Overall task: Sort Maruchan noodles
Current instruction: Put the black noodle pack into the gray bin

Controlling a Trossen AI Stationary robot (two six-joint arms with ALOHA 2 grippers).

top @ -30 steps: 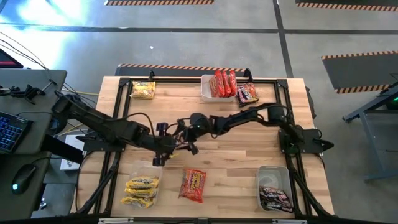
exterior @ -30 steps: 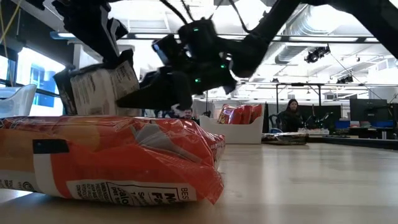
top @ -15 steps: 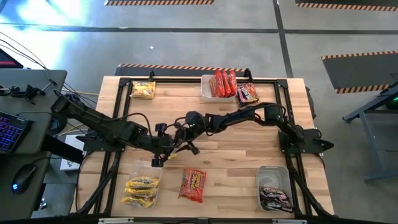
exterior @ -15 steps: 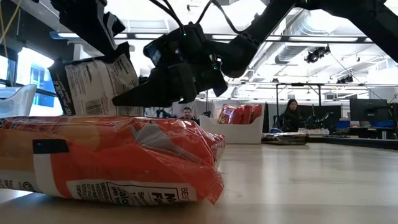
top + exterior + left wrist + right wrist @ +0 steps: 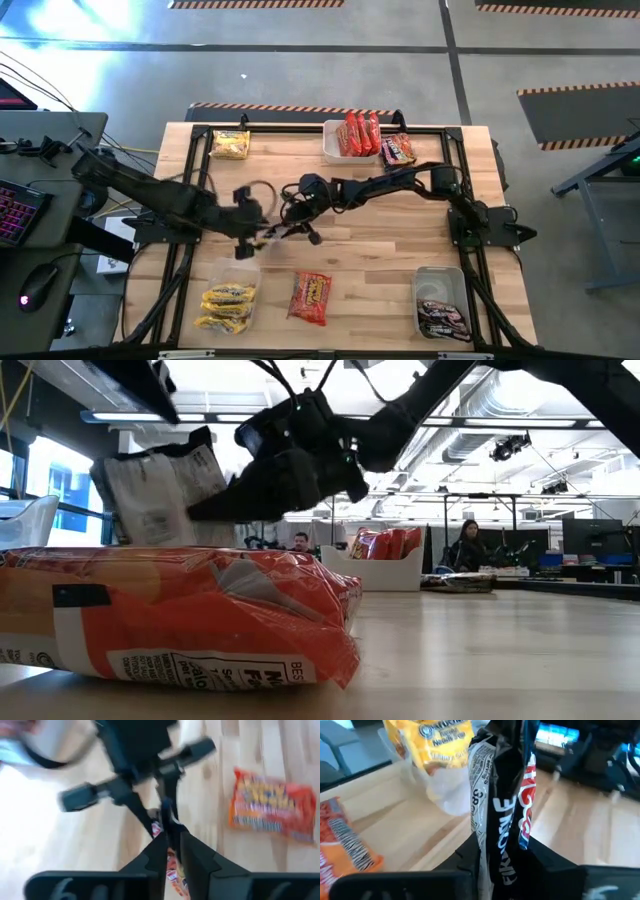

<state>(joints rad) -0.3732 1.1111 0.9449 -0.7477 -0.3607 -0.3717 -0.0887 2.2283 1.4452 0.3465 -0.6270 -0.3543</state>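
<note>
Dark packet (image 5: 502, 815) pinched in right pincer (image 5: 502, 851), left pincer (image 5: 172, 852) rising away, above table (image 5: 380, 250)

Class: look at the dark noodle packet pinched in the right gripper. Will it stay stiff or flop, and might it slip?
The dark noodle packet stands upright from the right gripper, so it probably keeps its shape. Its crinkled film edges would likely bend. The glossy wrapper may slip, as only the right gripper pinches it now.

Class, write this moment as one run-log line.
right gripper: shut on dark packet, off the table | left gripper: moving off the same packet
</note>
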